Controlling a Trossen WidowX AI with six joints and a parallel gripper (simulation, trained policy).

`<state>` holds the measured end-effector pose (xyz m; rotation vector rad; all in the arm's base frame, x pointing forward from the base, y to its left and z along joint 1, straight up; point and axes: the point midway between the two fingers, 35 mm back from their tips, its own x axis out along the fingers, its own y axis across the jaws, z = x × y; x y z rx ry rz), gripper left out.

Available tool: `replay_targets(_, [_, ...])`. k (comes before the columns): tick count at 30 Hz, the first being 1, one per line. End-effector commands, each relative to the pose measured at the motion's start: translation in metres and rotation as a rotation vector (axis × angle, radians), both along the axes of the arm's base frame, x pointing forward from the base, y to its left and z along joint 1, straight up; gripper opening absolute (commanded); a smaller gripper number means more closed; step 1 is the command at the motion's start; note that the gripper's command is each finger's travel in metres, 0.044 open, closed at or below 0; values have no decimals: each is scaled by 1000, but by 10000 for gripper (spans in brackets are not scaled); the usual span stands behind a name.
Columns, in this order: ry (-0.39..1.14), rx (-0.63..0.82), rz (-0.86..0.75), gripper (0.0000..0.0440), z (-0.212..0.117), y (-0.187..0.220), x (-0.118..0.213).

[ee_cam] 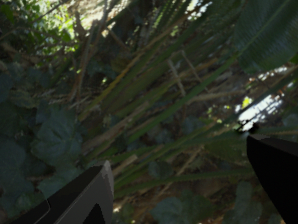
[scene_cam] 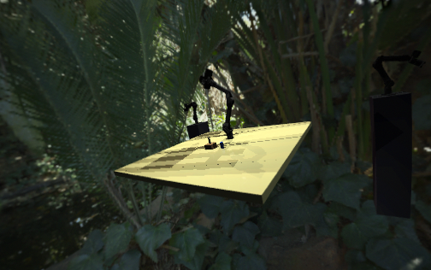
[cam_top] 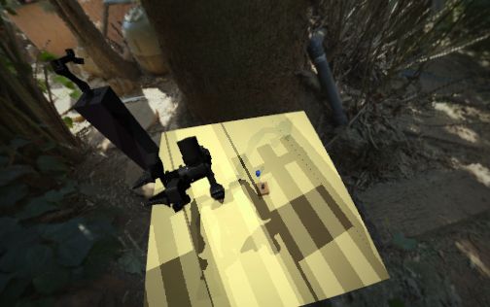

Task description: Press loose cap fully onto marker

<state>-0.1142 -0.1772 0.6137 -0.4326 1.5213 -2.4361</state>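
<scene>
A small orange-brown holder block (cam_top: pixel 265 192) (scene_cam: pixel 210 146) sits on the table (cam_top: pixel 233 287) (scene_cam: pixel 252 188). A dark marker (cam_top: pixel 262 186) (scene_cam: pixel 209 140) stands upright in it. The blue cap (cam_top: pixel 258 173) (scene_cam: pixel 221 145) stands on the table a short way from the block, apart from the marker. My gripper (cam_top: pixel 140 195) (ee_cam: pixel 179 158) is open, with nothing between its fingers. It is raised high and far from the cap and block, pointing away from them. The wrist view shows neither the cap nor the marker.
My arm's base (cam_top: pixel 217 193) (scene_cam: pixel 229 132) stands on the table near the holder block. Two dark pedestals with small dark arms, one tall (scene_cam: pixel 391 158) and one farther back (scene_cam: pixel 197 129), stand off the table. Striped shadows cross the tabletop.
</scene>
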Motion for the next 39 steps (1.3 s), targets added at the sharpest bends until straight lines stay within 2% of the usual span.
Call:
replay_targets(1, [1,5,37,290,-4,-8,6])
replay_targets(39, [-52,-7,385,292,-42,-61,83])
